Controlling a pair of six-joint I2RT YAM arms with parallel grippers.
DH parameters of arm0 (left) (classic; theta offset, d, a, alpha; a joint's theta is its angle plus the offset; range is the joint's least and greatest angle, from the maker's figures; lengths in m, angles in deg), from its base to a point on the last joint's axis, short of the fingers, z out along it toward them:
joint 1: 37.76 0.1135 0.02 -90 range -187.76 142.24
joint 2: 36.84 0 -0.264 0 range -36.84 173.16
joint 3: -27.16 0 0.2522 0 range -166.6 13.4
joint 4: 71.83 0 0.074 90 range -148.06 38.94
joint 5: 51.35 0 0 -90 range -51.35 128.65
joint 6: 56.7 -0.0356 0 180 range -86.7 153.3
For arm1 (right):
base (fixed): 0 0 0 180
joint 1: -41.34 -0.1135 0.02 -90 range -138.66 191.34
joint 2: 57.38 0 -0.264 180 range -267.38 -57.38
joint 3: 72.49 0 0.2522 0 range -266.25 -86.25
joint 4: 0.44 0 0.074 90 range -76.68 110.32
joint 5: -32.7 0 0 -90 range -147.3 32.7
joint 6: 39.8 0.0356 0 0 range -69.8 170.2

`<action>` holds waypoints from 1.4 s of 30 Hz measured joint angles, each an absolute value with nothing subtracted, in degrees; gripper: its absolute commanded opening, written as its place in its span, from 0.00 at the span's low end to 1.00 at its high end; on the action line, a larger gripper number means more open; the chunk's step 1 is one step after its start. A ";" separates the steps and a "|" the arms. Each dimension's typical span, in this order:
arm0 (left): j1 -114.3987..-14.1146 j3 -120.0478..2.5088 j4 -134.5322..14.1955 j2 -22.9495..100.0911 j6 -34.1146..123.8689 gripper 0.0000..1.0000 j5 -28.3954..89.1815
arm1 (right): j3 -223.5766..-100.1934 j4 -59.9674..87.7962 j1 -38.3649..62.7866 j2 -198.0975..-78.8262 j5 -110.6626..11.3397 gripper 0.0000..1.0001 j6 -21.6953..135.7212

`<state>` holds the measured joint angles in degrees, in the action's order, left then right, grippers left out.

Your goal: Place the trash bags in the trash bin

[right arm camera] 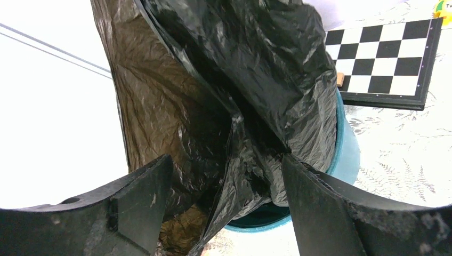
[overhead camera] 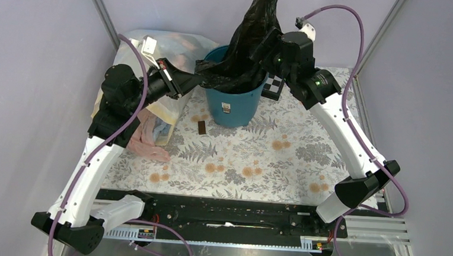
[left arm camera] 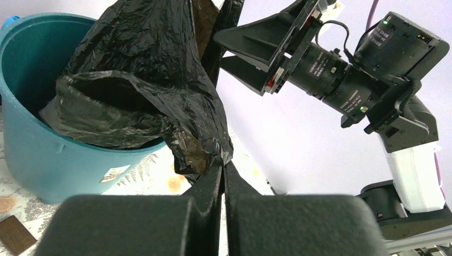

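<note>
Floral bench carried the trash bin at far centre. Black trash bags sat half inside it, long axis upright, peak above the rim. Left pincer was clamped on the bag's hem at the bin's left rim. Right pincer, nearer the peak, was open astride the upper bag. Only the right wrist view showed that gap.

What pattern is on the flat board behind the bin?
The board has black and white checks, clearest in the right wrist view.
</note>
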<state>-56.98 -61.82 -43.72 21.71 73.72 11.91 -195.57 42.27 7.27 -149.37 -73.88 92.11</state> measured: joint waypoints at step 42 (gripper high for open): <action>-57.00 -61.89 -28.39 16.44 64.63 0.00 16.17 | -179.37 48.87 7.25 -138.31 -81.01 0.27 93.31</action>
